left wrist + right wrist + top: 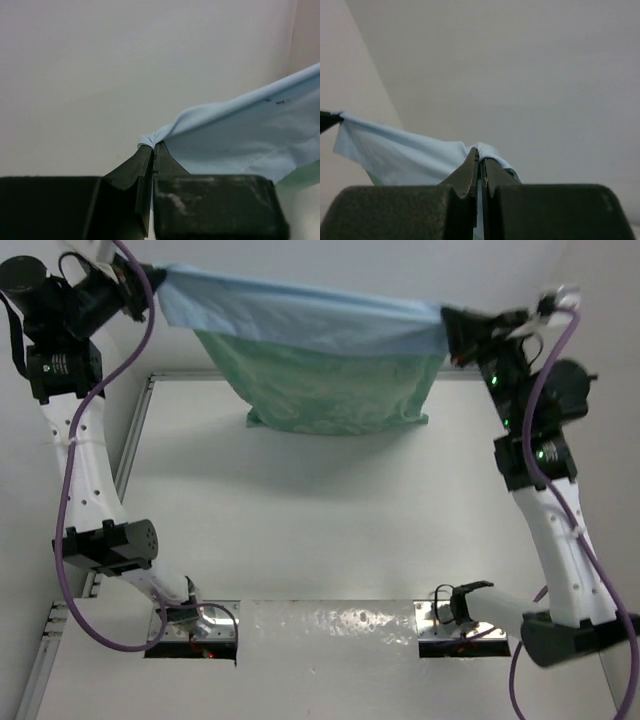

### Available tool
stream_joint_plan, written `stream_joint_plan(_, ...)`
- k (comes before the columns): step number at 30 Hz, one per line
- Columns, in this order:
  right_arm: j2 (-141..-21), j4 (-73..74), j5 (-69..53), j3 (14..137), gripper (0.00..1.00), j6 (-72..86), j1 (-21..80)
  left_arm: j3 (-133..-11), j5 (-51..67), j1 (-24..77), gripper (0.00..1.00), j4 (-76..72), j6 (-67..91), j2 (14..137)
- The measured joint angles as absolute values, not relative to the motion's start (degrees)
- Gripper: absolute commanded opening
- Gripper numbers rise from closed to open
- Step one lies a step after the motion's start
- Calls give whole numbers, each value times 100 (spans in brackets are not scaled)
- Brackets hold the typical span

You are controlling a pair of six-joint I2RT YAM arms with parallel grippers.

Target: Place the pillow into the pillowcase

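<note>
The pillowcase (310,375) hangs in the air over the far side of the table, stretched between both raised arms. Its top band is light blue, and a sea-green part sags below it. My left gripper (155,285) is shut on the case's left top corner. In the left wrist view the jaws (152,146) pinch bunched blue cloth (240,135). My right gripper (447,325) is shut on the right top corner. Its wrist view shows the jaws (481,160) closed on the blue fabric (405,155). The pillow is out of view; whether it lies inside the case I cannot tell.
The white table (300,530) lies below the hanging cloth, with a metal rail (130,455) along its left edge. A shiny white strip (330,625) runs between the two arm bases at the near edge. Purple cables loop beside both arms.
</note>
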State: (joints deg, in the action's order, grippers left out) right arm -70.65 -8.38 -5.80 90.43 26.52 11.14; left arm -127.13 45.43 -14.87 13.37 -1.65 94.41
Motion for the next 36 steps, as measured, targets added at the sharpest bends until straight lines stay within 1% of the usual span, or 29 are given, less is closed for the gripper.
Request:
stream_joint_plan(2,-6396,-854,-720,7815,0,2615,1273,-12339,4755,-1535,0,2200,-1216,9179)
stream_joint_plan(3,-6169,-843,-799,7275,3,2534,1446,-12221,4807,-1597,0,2648,-1702,9115)
stream_joint_plan(4,-6077,-696,-904,6814,11,2436,1553,-12046,4869,-1699,0,3140,-2252,9067)
stream_joint_plan(5,-5975,-545,-1055,6423,22,2294,1951,-11850,4912,-1876,0,3629,-2753,9037)
stream_joint_plan(6,-5961,-318,-1227,6073,38,2143,2316,-11668,4945,-2069,0,4086,-3151,9032)
stream_joint_plan(7,-6060,-54,-1417,5826,66,2036,2670,-11456,4932,-2322,0,4574,-3575,9063)
stream_joint_plan(8,-6178,228,-1542,5645,91,1907,3030,-11222,4899,-2620,0,4971,-3966,9102)
stream_joint_plan(9,-6313,591,-1680,5524,99,1730,3356,-11004,4834,-2888,0,5304,-4270,9161)
stream_joint_plan(11,-6528,1262,-1850,5465,99,1428,3750,-10490,4488,-3358,0,5734,-4814,9314)
stream_joint_plan(14,-6643,1852,-1835,5566,99,1129,3839,-9581,3813,-3782,0,6069,-5406,9579)
stream_joint_plan(17,-6794,1793,-1671,5806,99,1004,3822,-8680,3288,-3760,0,6080,-5688,9738)
stream_joint_plan(19,-7116,1559,-1500,6003,99,965,3817,-8353,3024,-3734,0,6018,-5701,9824)
stream_joint_plan(22,-8014,1160,-961,6340,99,1004,3826,-8311,2620,-3706,0,5730,-5454,10038)
stream_joint_plan(24,-8853,1063,-493,6744,99,1094,3828,-8460,2370,-3706,1,5527,-5201,10226)
stream_joint_plan(29,-11238,1111,285,8608,99,1411,3806,-9105,1684,-3708,0,5024,-4300,10534)
stream_joint_plan(32,-12241,1074,611,9502,98,1564,3802,-9557,1234,-3712,0,4751,-3885,10536)
stream_joint_plan(34,-12776,1122,823,9970,74,1653,3802,-9933,943,-3712,0,4563,-3697,10547)
stream_joint_plan(35,-13006,1188,897,10184,58,1706,3802,-10132,823,-3712,0,4525,-3642,10589)
stream_joint_plan(36,-13227,1238,954,10407,18,1828,3798,-10298,725,-3712,0,4469,-3586,10634)
